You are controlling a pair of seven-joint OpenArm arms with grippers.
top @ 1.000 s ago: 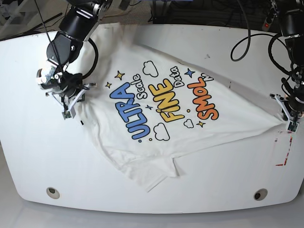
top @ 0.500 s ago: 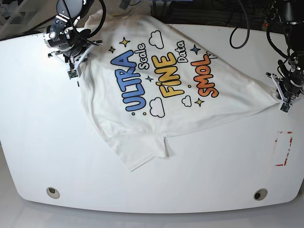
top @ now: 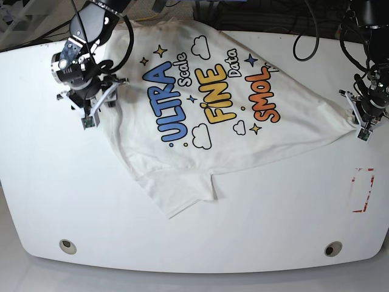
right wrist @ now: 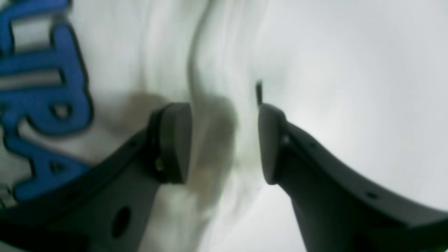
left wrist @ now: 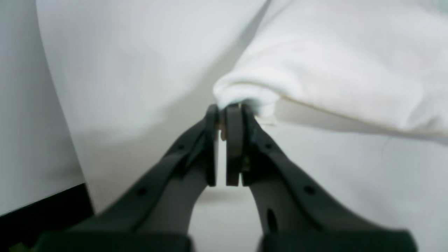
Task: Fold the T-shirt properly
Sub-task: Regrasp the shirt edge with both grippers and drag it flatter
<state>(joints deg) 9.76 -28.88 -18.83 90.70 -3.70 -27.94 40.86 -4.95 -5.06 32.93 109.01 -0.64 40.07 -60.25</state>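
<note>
The white T-shirt [top: 213,109] lies print up on the table, its blue, yellow and orange lettering facing me and its top edge at the table's far side. My left gripper [top: 363,128], on the right of the base view, is shut on the shirt's right corner. The left wrist view shows the gripper [left wrist: 224,115] pinching a bunched white fold [left wrist: 315,70]. My right gripper [top: 90,114] is at the shirt's left edge. In the right wrist view it [right wrist: 225,140] is open, its jaws either side of a fabric ridge [right wrist: 210,87], with blue lettering [right wrist: 45,105] to the left.
The white table [top: 273,213] has a red tape rectangle [top: 363,190] near its right edge and two round holes [top: 68,246] [top: 332,249] near the front. Cables lie beyond the far edge. A folded sleeve [top: 182,191] juts toward the front.
Both grippers dragged the shirt toward the table's far side. The right gripper then came back toward the front and stands open; the left gripper moved slightly farther, still holding its corner.
</note>
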